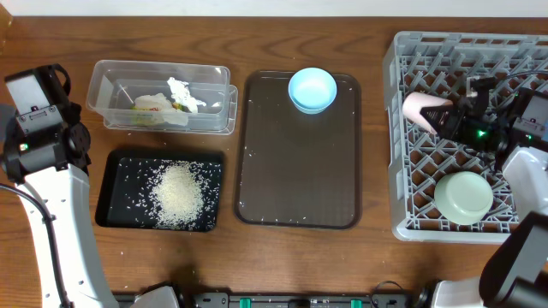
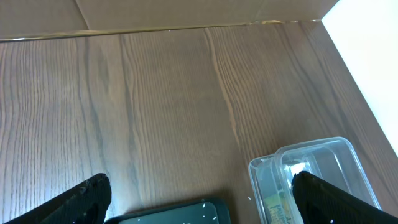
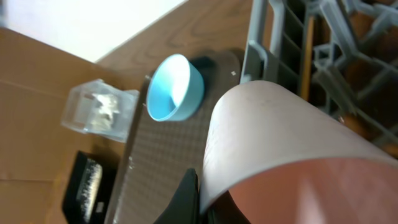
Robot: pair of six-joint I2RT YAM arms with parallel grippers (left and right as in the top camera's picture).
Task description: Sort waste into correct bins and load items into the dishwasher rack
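Right fingers (image 3: 186,198) are pinching the pink cup (image 1: 419,106) over the rack (image 1: 401,60), likely needing lowering, then release. Left fingers (image 2: 87,200) are hanging spread.

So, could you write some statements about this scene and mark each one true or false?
1. The rice lies in the black tray. True.
2. The pale-blue bowl sits in the rack. False: it stands on the brown serving tray.
3. The right hand grips the pink cup. True.
4. The left hand holds the tissue. False: it is open and empty; the tissue lies in the clear tub.
5. The mint-green bowl is in the rack. True.
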